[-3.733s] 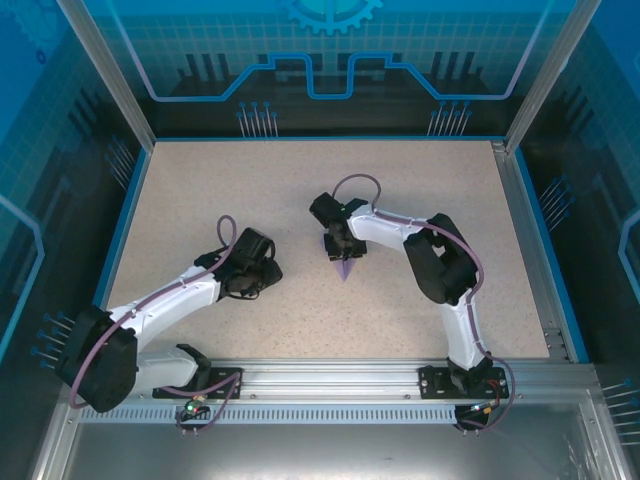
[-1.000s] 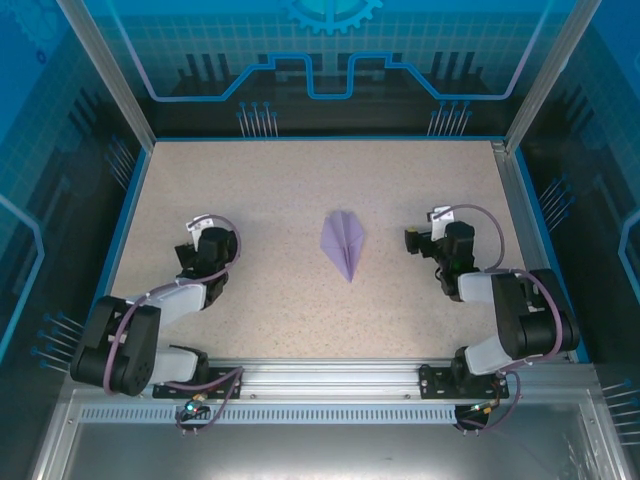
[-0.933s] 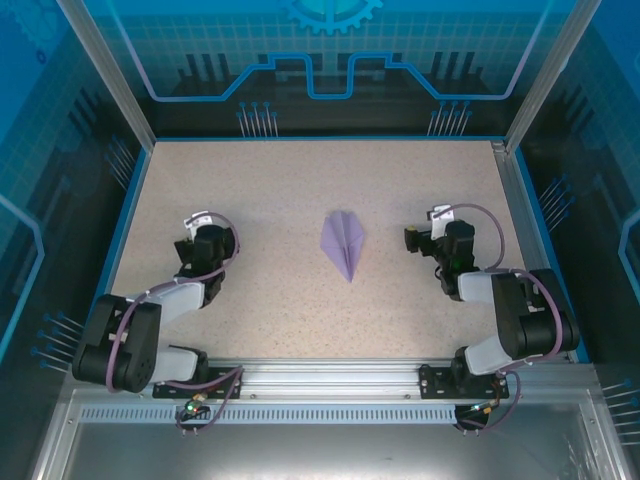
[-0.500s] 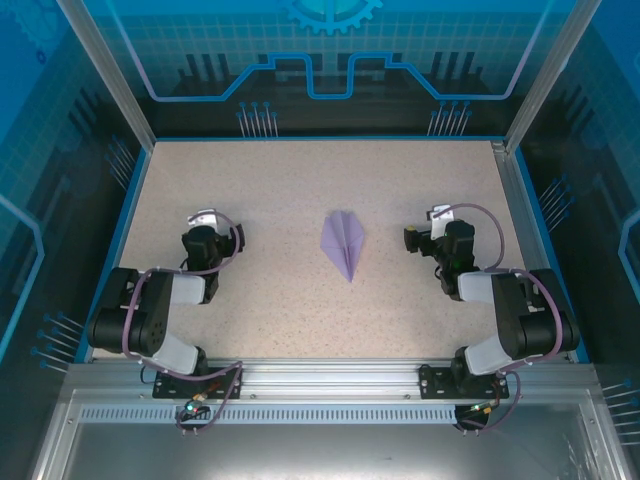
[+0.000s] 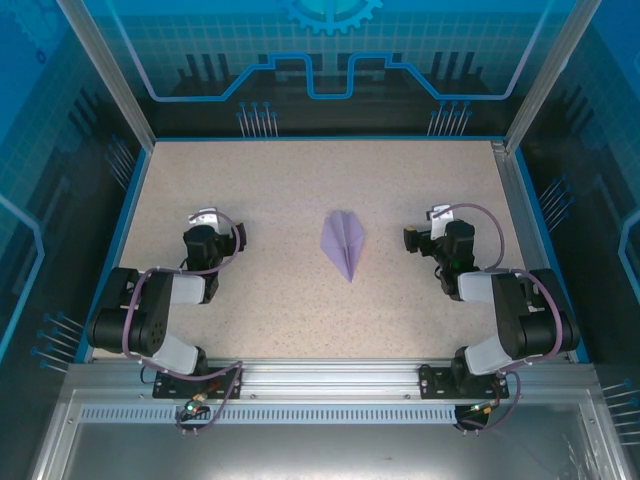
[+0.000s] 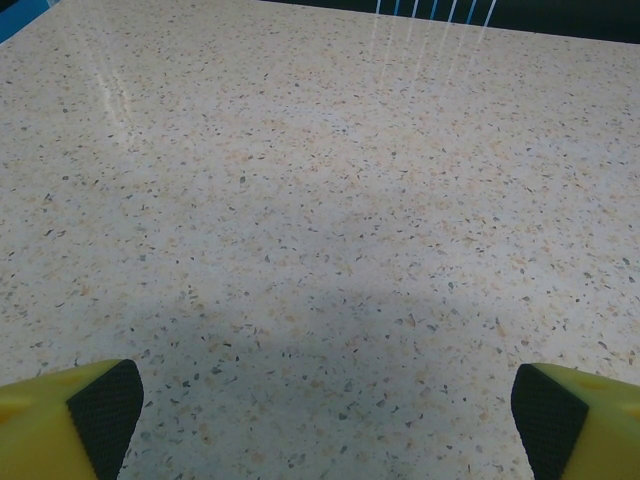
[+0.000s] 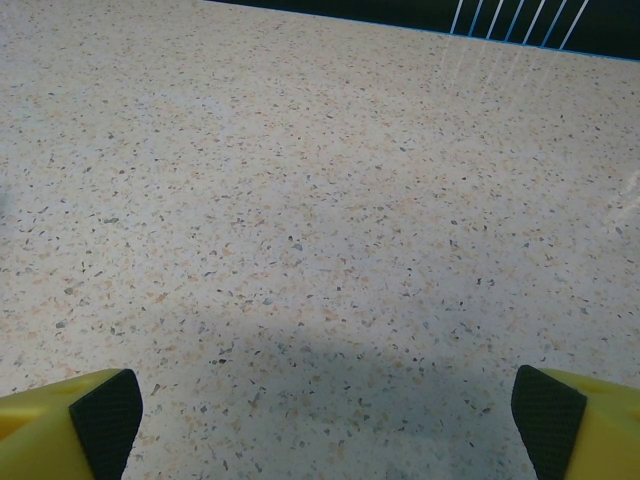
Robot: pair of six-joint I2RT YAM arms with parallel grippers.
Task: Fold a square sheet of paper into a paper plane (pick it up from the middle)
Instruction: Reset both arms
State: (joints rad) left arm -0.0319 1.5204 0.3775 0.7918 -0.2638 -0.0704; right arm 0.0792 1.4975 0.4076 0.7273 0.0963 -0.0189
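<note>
- Top external view: one paper plane (image 5: 343,245), pale purple, lies flat near the middle of the desk (image 5: 250,180). Its pointed tip faces the near edge and its wide tail faces the far edge.
- Two arms are folded back, one toward the desk's left edge and one toward its right edge. That makes two grippers, the left gripper (image 5: 212,226) and the right gripper (image 5: 437,226). Both are well apart from the plane, which lies between them.
- Left wrist view: two yellow fingertips (image 6: 100,410) with black pads sit at the bottom corners, spread wide, with bare speckled desk between them.
- Right wrist view: two fingertips (image 7: 105,410) sit at the bottom corners in the same way, spread wide with nothing between them.
- Against 3.7 s ago: the right gripper was then down over the plane in the middle of the desk and the left arm reached in beside it. Both arms have since drawn back to their sides, and the plane is uncovered in about the same spot.
- Against 0.5 s ago: I can make out no shift in the plane or in either arm.
- Hard to make out: from above, the fingers merge with the dark wrist housings and cables. The plane's folds show only as faint lines. In both wrist views the fingers are cut off by the lower edge.
</note>
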